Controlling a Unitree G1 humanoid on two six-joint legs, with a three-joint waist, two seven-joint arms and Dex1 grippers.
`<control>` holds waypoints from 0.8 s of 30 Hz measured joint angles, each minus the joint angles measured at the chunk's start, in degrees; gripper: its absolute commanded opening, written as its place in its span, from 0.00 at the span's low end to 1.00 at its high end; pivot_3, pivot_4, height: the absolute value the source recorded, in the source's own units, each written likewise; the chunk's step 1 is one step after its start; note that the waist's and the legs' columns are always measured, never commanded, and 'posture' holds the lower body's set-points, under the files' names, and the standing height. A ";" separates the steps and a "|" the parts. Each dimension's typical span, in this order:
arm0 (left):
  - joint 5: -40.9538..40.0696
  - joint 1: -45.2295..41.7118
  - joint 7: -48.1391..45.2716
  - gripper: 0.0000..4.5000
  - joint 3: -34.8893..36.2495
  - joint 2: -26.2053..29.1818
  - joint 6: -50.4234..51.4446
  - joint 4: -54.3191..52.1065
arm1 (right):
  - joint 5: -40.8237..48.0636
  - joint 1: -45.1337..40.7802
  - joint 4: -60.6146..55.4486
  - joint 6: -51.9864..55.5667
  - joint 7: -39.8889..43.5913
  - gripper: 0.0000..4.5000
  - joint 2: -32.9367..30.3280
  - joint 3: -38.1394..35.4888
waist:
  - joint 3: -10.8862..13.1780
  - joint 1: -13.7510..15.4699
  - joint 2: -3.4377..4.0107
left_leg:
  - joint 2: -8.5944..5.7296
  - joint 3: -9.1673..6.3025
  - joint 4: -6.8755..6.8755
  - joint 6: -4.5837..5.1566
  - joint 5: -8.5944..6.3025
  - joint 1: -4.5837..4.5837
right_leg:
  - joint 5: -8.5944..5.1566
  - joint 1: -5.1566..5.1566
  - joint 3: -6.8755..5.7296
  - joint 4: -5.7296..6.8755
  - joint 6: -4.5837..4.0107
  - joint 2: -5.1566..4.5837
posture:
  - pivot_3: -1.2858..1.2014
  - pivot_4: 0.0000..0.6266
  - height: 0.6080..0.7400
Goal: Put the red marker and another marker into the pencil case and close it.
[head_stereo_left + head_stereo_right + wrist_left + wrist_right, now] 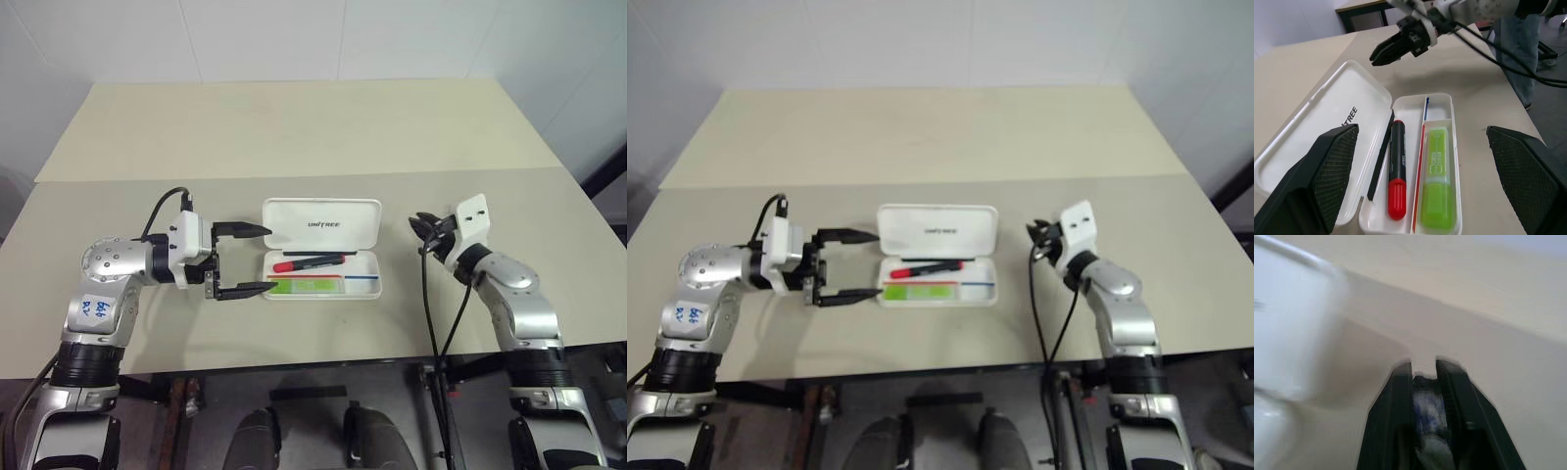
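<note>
Both markers lay in the pencil case [323, 274] — lid [322, 224] just beyond my splayed left gripper [245, 261], its long edge running away; right gripper [423, 229] clenched, empty.

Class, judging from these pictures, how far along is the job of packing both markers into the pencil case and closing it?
Done: the red marker and the green highlighter both lie inside the pencil case. In hand: nothing is held; the left gripper stands open just left of the case, and the right gripper is shut, empty, to its right. Left: the lid is open and needs closing.
</note>
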 measured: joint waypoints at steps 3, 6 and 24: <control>0.00 -0.01 -0.40 1.00 0.00 0.01 -0.07 0.63 | 3.46 2.99 -3.62 0.00 8.85 0.09 -2.29 1.49 | 0.00 0.02 0.00 | 0.00 0.01 0.04 0.01 0.00 0.00 | 0.01 0.01 0.00 0.00 0.02 0.00 | 0.52 0.24 1.00; 0.00 0.03 -1.31 1.00 -0.02 0.07 -0.17 1.32 | 7.20 4.62 -6.27 0.07 17.50 0.09 -4.60 3.01 | 0.00 0.01 0.00 | 0.00 0.00 0.08 0.00 0.00 0.01 | 0.02 0.02 0.00 0.03 0.04 0.00 | 0.52 0.24 1.00; 0.00 2.08 -1.43 1.00 -1.78 -0.31 -0.42 -0.01 | 3.83 -6.33 5.71 -9.21 32.91 0.09 -0.92 13.56 | 0.00 0.04 -0.01 | 0.00 0.02 0.12 -0.03 0.01 0.02 | 0.02 0.01 -0.01 0.06 0.04 -0.01 | 0.52 0.24 1.00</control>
